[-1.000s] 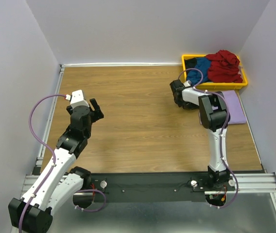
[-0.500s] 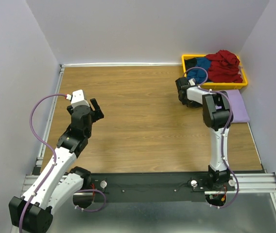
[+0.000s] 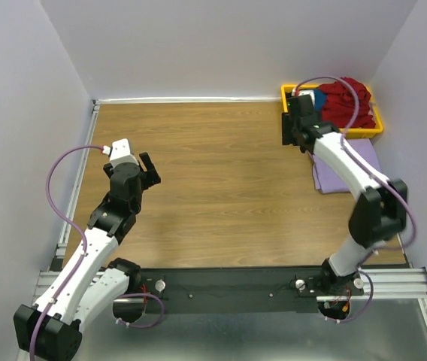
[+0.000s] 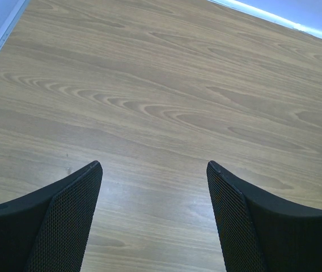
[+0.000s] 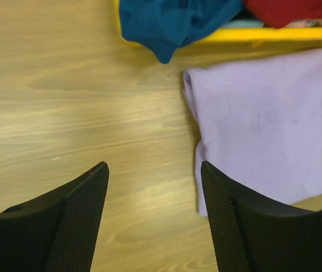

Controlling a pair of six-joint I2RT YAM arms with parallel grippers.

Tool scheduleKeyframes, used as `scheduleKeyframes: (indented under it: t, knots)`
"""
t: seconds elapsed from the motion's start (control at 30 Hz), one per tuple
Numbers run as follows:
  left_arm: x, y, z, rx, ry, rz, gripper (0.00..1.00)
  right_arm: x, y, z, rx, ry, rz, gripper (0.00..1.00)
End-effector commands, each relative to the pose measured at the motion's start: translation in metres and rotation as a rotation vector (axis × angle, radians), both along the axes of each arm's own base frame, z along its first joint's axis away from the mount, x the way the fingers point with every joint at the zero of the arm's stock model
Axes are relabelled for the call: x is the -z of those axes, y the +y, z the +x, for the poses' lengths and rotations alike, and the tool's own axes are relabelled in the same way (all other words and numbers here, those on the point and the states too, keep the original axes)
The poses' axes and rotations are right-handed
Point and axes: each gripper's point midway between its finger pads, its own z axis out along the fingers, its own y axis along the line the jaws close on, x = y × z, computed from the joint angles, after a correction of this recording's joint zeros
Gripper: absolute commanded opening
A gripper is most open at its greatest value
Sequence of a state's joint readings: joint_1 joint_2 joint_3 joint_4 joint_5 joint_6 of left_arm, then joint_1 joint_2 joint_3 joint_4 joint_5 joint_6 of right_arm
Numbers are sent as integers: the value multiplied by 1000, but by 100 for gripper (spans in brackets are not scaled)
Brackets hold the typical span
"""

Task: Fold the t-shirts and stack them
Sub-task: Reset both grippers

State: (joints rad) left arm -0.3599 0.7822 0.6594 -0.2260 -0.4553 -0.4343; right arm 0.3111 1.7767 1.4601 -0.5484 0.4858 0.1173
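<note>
A folded lavender t-shirt lies flat on the table just in front of the yellow bin. In the bin lie a crumpled dark red t-shirt and a blue t-shirt, whose corner hangs over the rim. My right gripper hovers open and empty over bare wood by the bin's near left corner, left of the lavender shirt's edge. My left gripper stands open and empty over the left side of the table.
Pale walls close in the wooden table on three sides, and the right wall runs close to the bin. A white strip marks the table's far edge. My right arm's elbow hangs over the near right of the table.
My right gripper has opened and left the lavender shirt, moving up toward the bin's left corner. Its elbow swung out to the right, uncovering the shirt. The left arm has not moved.
</note>
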Motion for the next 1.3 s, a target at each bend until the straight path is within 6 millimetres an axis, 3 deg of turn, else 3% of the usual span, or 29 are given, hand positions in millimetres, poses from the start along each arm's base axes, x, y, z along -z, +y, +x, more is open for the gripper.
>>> scheduleKeyframes:
  t: [0.0, 0.07, 0.1, 0.13, 0.17, 0.23, 0.3, 0.33, 0.4, 0.43, 0.53, 0.63, 0.9, 1.27]
  knots:
    - [-20, -1, -2, 8, -24, -26, 83, -53, 15, -32, -15, -110, 212, 74]
    - [-40, -3, -4, 16, -57, -55, 83, -77, 10, -47, -1, -176, 245, 80]
    - [-47, -2, -8, 14, -62, -63, 82, -98, 3, -65, 5, -237, 264, 82]
    - [-65, -1, -9, 11, -94, -78, 82, -108, 1, -74, 12, -272, 286, 88]
    - [-71, 1, -14, 8, -97, -82, 82, -136, -6, -94, 12, -355, 318, 91]
    - [-98, 3, -19, 5, -142, -97, 82, -141, -13, -116, 25, -397, 345, 100]
    - [-112, 7, -27, 2, -160, -103, 82, -160, -21, -139, 36, -478, 382, 100]
    - [-128, 9, -31, -3, -187, -111, 82, -176, -27, -160, 33, -554, 423, 100]
    - [-137, 15, -40, -16, -204, -120, 82, -190, -31, -179, 28, -622, 465, 100]
    - [-142, 20, -44, -38, -221, -128, 82, -204, -37, -199, 35, -699, 512, 100]
    - [-152, 38, -62, -107, -300, -161, 82, -215, -50, -225, 61, -792, 547, 100]
    - [-150, 51, -76, -153, -331, -158, 82, -219, -63, -254, 68, -885, 568, 100]
    - [-146, 60, -102, -147, -408, -180, 83, -207, -63, -271, 35, -887, 580, 100]
    - [-153, 63, -118, -126, -473, -207, 83, -202, -64, -267, 41, -846, 542, 100]
